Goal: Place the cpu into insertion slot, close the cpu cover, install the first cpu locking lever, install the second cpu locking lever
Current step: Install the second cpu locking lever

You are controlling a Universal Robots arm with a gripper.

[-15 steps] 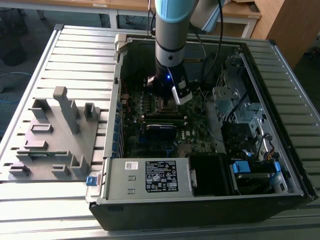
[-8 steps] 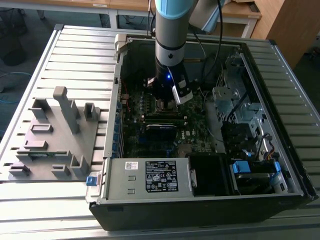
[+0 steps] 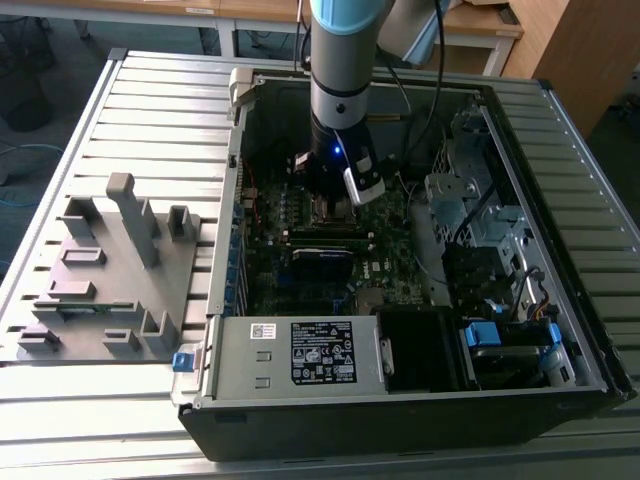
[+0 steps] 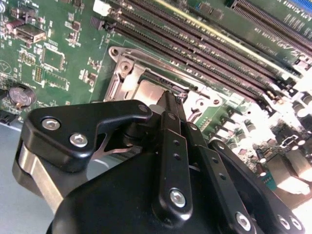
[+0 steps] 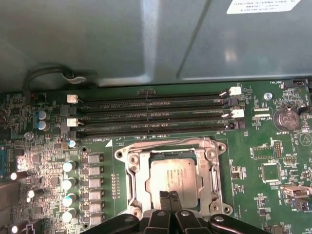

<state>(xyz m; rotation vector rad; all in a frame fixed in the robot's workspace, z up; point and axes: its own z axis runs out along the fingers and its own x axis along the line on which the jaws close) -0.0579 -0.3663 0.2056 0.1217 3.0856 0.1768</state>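
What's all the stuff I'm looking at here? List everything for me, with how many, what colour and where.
computer case: one, dark, lying open on the slatted table.
slatted table: one, grey, under everything.
fixture tray: one, grey, with upright blocks, at the exterior view's left of the case.
circuit board: one, green, inside the case.
memory slots: eight, long and black, four on each side of the socket.
insertion slot: one, silvery rim, amid the board.
cpu: one, silver-grey, lying in the slot.
power supply: one, grey with a label, at the case's near edge.
coin battery: one, silver, on the board.
arm: one, grey and blue, reaching into the case.
gripper: one, black, fingertips together over the cpu.
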